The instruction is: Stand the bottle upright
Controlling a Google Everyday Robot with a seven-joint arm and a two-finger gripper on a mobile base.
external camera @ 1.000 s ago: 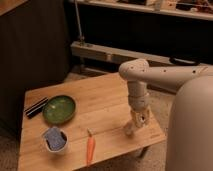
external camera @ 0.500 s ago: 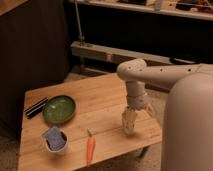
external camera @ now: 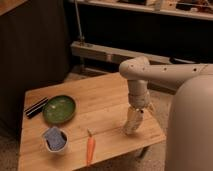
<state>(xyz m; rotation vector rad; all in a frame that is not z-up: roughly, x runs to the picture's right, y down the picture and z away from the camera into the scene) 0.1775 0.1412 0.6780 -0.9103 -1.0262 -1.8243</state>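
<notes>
Cream-white bottle (external camera: 132, 121) sits at approx 4 o'clock on the wood table (external camera: 100, 107), near the front-right edge, leaning but close to vertical. Your gripper (external camera: 136, 112) is right on its top end; whether it's clamped or let go, can't tell. Vs a sec ago the bottle looks steeper and the arm has swung slightly right, so uprighting seems nearly done. Carrot (external camera: 90, 148) lies at 6 o'clock, green plate (external camera: 59, 109) at 9.
</notes>
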